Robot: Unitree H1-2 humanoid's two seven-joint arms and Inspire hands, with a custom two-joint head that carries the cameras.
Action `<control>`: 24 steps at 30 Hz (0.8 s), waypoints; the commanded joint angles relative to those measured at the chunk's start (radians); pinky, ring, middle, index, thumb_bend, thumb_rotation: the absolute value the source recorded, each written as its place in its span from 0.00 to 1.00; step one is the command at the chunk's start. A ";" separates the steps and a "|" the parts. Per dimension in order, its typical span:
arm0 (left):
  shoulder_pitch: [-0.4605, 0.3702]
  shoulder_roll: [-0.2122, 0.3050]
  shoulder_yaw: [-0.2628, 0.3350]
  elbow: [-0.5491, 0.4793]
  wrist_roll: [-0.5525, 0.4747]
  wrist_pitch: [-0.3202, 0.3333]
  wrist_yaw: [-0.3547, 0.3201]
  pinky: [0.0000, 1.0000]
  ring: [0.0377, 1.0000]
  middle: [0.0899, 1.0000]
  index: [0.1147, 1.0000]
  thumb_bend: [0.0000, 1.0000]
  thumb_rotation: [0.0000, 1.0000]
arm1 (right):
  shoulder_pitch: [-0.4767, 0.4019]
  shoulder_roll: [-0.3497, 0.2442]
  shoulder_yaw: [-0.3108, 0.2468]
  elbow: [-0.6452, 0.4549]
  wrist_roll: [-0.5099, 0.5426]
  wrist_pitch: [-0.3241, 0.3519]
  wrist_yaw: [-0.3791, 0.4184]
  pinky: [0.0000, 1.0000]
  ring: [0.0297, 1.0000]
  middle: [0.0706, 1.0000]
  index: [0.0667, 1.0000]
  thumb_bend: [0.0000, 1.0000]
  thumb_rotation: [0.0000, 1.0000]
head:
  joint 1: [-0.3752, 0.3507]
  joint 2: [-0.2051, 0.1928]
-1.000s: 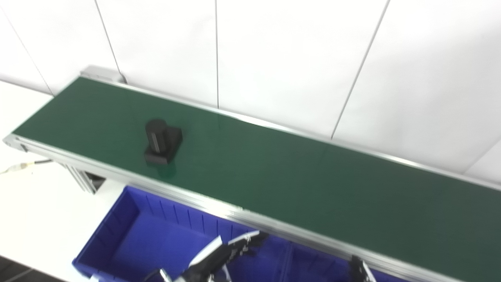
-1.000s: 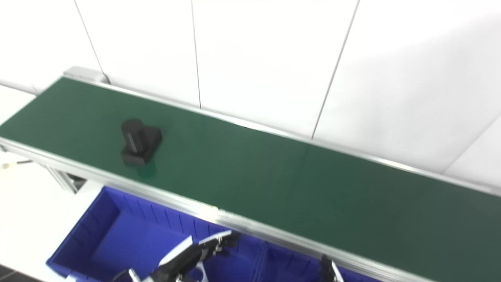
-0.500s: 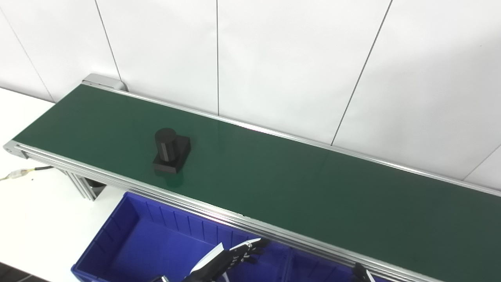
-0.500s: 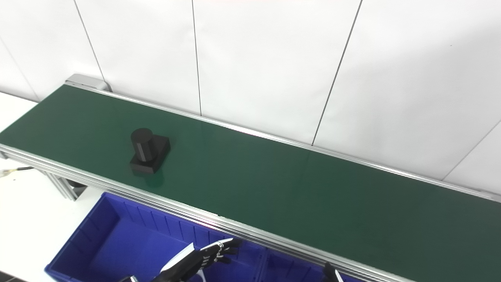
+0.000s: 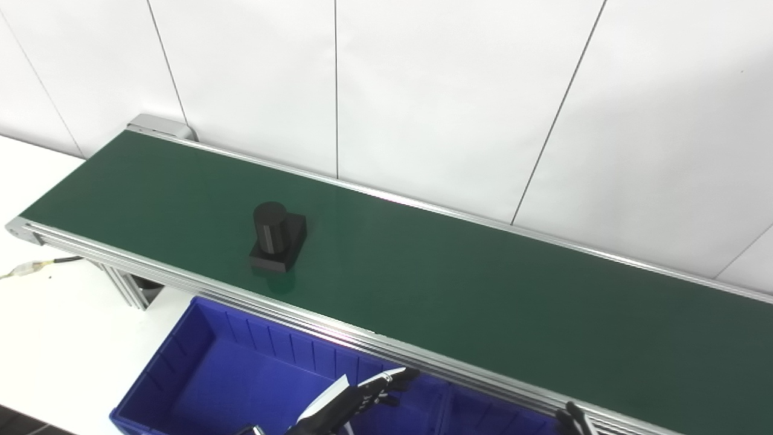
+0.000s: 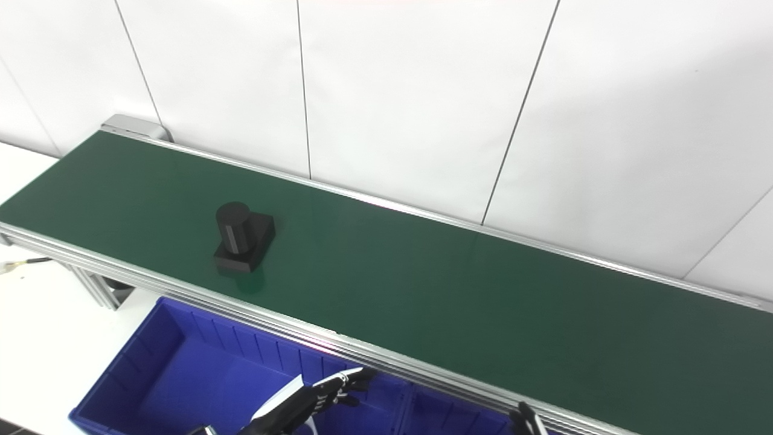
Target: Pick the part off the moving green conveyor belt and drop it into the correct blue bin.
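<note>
The black part point(image 5: 277, 236) has travelled rightward along the green belt point(image 5: 459, 284), left of centre. Left hand point(image 5: 353, 400) waits empty with fingers spread over the blue bin point(image 5: 181, 368); right hand point(image 5: 574, 420) state cannot be determined. Pickup pending.

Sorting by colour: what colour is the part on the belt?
Black part, clearest in the left eye view.

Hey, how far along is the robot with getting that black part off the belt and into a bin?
Nothing is done yet. The black part stands on the green belt, untouched. The left hand hovers open above the blue bin, holding nothing; only the fingertips of the right hand show at the bottom edge. Reaching, grasping and dropping the part into a bin all remain.
</note>
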 commanded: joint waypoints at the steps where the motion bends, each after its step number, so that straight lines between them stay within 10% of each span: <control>1: -0.018 -0.006 -0.004 -0.020 -0.006 -0.040 0.012 0.84 0.90 0.93 0.90 1.00 0.33 | 0.011 -0.003 -0.006 -0.071 0.019 -0.058 -0.017 0.82 0.84 0.84 0.90 0.89 0.14 | -0.014 0.008; 18: -0.034 -0.015 -0.005 0.002 -0.016 -0.040 0.007 0.84 0.91 0.94 0.91 1.00 0.31 | -0.076 -0.001 -0.042 -0.263 0.065 -0.054 0.028 0.72 0.77 0.77 0.83 1.00 0.32 | -0.028 0.005; 24: -0.044 -0.014 -0.009 0.015 0.009 -0.043 0.019 0.84 0.91 0.93 0.91 1.00 0.32 | -0.174 -0.008 -0.048 -0.328 -0.048 0.150 0.072 0.70 0.79 0.83 0.84 0.98 0.36 | -0.039 -0.002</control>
